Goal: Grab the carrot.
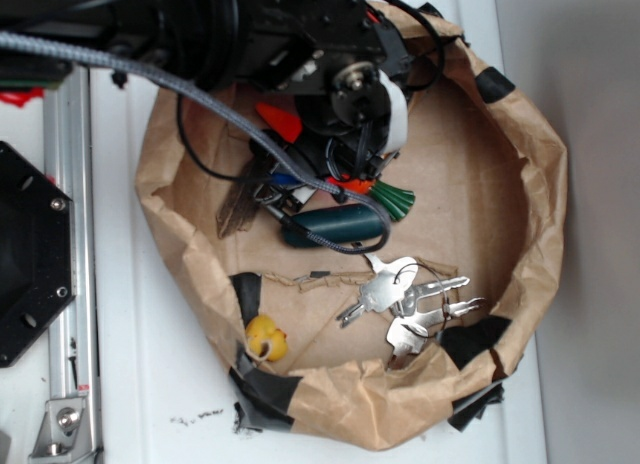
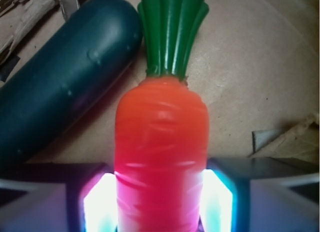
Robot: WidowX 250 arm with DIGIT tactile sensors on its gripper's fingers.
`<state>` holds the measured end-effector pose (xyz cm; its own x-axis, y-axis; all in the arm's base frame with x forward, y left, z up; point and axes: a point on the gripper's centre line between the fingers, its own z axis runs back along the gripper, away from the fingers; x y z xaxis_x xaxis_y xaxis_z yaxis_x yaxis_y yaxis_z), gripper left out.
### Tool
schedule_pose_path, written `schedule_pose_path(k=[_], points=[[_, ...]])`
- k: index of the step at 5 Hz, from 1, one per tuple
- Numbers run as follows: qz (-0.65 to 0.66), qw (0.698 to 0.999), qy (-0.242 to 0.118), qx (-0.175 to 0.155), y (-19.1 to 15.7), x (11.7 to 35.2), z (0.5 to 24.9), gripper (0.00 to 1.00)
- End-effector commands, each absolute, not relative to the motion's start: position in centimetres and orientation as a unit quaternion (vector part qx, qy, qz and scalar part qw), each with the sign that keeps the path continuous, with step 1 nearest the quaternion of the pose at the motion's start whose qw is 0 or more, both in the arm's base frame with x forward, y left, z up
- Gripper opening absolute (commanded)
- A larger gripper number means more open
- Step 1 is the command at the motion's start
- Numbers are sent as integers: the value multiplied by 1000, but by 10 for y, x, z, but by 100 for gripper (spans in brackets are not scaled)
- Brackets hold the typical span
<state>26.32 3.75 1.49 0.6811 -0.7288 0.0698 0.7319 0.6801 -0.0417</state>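
While your gripper is straddling the carrot, you're set for the grab.
Its pads are pinching the orange body, lying beside the cucumber toy inside the paper basin.

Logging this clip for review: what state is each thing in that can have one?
carrot: lying on the paper, between the gripper's fingers, stem pointing away.
gripper: closed on the carrot, pads against both sides.
cucumber toy: lying beside the carrot, free.
keys: loose on their ring, untouched.
paper bag: open, rim rolled down.
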Motion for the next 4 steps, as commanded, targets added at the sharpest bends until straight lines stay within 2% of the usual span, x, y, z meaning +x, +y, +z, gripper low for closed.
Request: schedule_pose_path(k=[1, 2, 3, 4], points=[[-367, 929, -44, -19, 35, 289, 48, 0], [-310, 949, -60, -2, 29, 295, 98, 0], [-272, 956, -80, 72, 22, 293, 145, 0], [-258, 962, -77, 49, 19, 291, 159, 0]])
